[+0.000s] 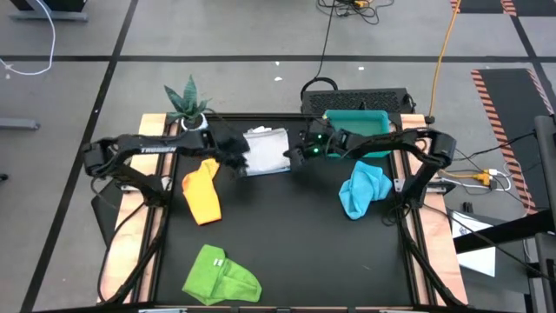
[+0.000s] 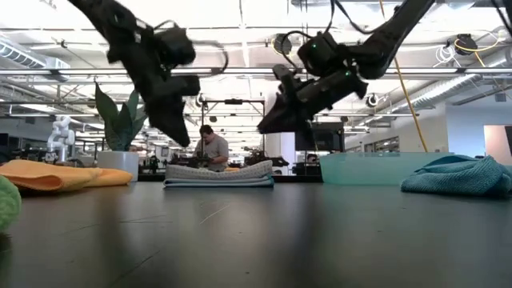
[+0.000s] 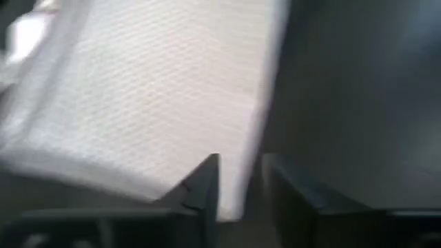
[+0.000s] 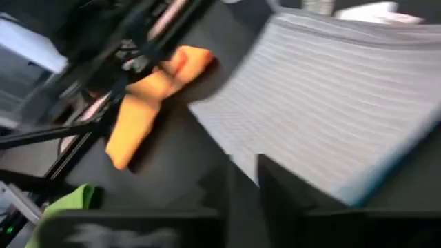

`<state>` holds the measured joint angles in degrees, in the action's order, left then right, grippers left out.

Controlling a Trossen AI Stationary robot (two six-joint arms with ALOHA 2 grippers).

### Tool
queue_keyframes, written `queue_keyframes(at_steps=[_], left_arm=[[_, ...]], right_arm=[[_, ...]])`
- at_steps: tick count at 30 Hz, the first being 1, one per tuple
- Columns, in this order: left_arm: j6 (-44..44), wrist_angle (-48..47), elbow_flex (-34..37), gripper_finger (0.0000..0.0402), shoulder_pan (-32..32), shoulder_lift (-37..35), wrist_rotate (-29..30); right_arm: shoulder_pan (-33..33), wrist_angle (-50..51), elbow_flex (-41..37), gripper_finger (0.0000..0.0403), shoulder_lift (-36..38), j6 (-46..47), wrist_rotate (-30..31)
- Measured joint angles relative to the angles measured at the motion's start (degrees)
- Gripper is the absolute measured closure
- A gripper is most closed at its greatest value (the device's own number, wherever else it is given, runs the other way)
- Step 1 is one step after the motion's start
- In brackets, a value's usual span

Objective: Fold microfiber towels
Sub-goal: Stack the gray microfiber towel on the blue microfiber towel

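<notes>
- I saw the black table top [image 1: 287, 235] take up most of the high view, framed by pale wooden edging.
- The left arm [image 1: 143, 148] reached in from the plant side; I could read white lettering "TROSSEN" on its dark link.
- The right arm [image 1: 395, 139] came in from the opposite side, green lights glowing near its wrist.
- A rigid teal plastic tray [image 1: 358, 122] sat at the far edge, behind the right arm.
- The folded white-grey ribbed microfiber towel [image 1: 267, 149] lay flat near the far edge, between the two grippers, on top of a light blue cloth whose edge showed beneath it [image 2: 218, 182].
- The crumpled turquoise blue towel [image 1: 363, 191] lay near the right side.
- The lime green towel [image 1: 221, 276] lay bunched near the front edge, a small white label on it that I could not read.
- The yellow-orange towel [image 1: 202, 193] lay loosely folded at the left.
- The left gripper [image 3: 240, 189] hovered at the white-grey towel's corner, fingers slightly parted and off the cloth.
- The right gripper [image 4: 244, 180] hung over the towel's other side; I could not tell whether it was parted or clenched.
- A potted green plant [image 1: 187, 103] stood at the far left corner.
</notes>
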<state>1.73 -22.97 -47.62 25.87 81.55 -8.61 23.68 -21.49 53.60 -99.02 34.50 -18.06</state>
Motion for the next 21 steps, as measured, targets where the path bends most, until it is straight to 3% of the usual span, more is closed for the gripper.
queue_keyframes(at_steps=[2, 4, 11, 21], left_arm=[[0.41, 5.39, 0.62, 0.0365, 4.34, 1.45, -2.02], [1.00, 8.36, 1.67, 0.0388, 8.24, 1.95, -5.75], [-0.09, 11.12, 2.10, 0.0398, 14.42, 7.49, -6.72], [0.54, 14.71, 1.97, 0.0399, 14.25, 15.19, -0.82]], right_arm=[[-0.36, -3.47, 0.00, 0.0391, -2.20, 1.21, 0.03], [-0.41, -5.57, 0.02, 0.0397, -4.76, 2.99, 0.09], [-1.47, -6.79, 0.01, 0.0402, -9.78, 3.50, 0.76], [-1.64, -1.36, 0.02, 0.0403, -10.86, 0.31, 4.08]])
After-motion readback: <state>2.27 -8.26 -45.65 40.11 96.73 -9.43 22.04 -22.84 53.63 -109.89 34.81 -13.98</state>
